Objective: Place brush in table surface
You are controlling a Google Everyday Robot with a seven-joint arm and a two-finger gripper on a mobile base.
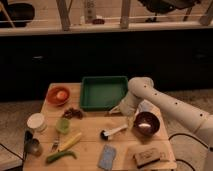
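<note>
The brush (114, 132) lay flat on the table surface (90, 127), a little toward 5 o'clock of its middle. Its dark head pointed to 8 o'clock and its pale handle to 2 o'clock. A dark bowl (146, 123) sat just beside the handle end, at 3 o'clock. The gripper (118, 108) hung near, at 12 o'clock from the brush, by the near right corner of the green tray (100, 92). Its fingers were apart. To me the placing looked done.

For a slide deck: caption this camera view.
Gripper beside the green tray, brush lying on the table surface.
</note>
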